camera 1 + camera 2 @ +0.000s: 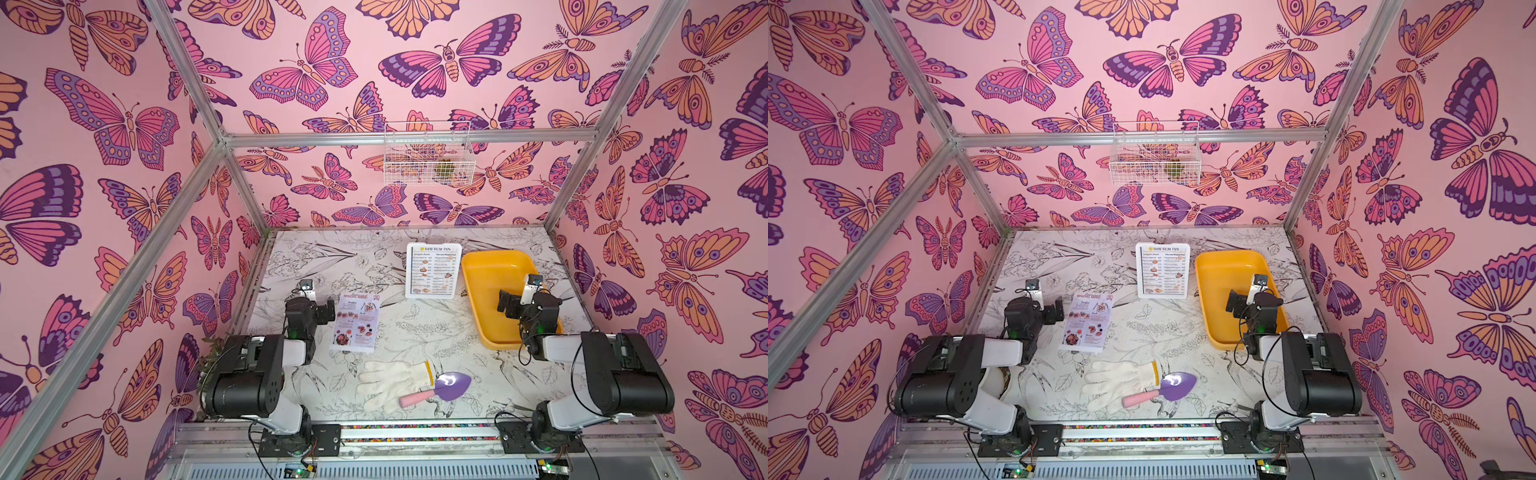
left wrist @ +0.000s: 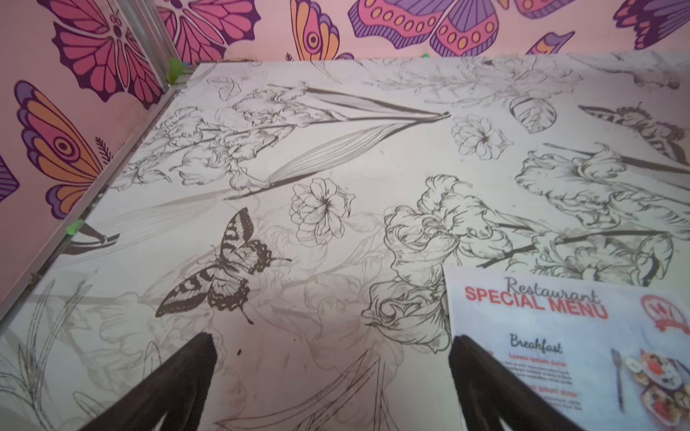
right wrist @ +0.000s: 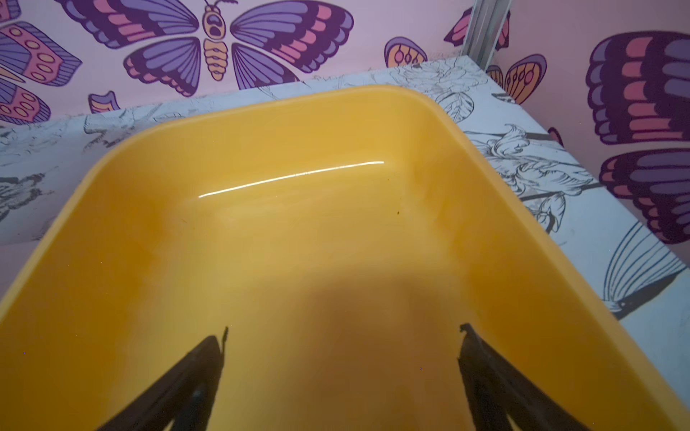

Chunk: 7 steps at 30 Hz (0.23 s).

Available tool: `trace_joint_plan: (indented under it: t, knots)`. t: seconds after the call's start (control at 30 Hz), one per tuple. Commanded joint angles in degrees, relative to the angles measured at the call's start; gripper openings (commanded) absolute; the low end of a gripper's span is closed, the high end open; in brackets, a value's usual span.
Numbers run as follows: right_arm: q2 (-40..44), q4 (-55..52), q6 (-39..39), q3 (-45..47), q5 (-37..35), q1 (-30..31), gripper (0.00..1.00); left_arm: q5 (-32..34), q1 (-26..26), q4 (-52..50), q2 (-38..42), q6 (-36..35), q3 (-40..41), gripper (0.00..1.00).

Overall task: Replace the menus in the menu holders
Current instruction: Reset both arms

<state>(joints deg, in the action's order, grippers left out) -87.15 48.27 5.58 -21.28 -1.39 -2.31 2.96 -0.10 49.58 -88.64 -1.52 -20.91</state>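
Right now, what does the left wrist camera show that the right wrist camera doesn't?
Left wrist only: the Special Menu sheet, lying flat by the open left gripper. Right wrist only: the yellow tray, with nothing visible inside it, under the open right gripper. Both: the flower-printed table, the butterfly wall, and jaws holding nothing.

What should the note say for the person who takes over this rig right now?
Claws: the left claw is open and empty, at the edge of the Special Menu sheet. The right claw is open and empty, above the yellow tray.
Things: the Dim Sum Inn menu stands in the menu holder at the back. The Special Menu sheet lies flat on the table.
Done: nothing that shows yet.
Left: pull out the Dim Sum Inn menu, then slide the Special Menu sheet in.
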Motion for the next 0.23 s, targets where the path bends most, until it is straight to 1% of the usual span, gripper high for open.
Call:
trace_joint_plan:
  t: [0.0, 0.1, 0.2]
  knots:
    - [1.06, -0.91, -0.97, -1.21, 0.59, 0.13, 0.99, 1.27, -1.38, 7.25, -0.33, -1.70, 1.48, 1.00]
    - [0.65, 0.33, -1.02, -0.95, 0.88, 0.11, 0.99, -1.38, -0.42, 3.61, -0.22, -1.24, 0.25, 1.00]
    - [0.76, 0.11, -0.94, -0.87, 0.86, 0.15, 0.99, 0.68, -0.99, 5.91, 0.02, -1.42, 1.47, 1.00]
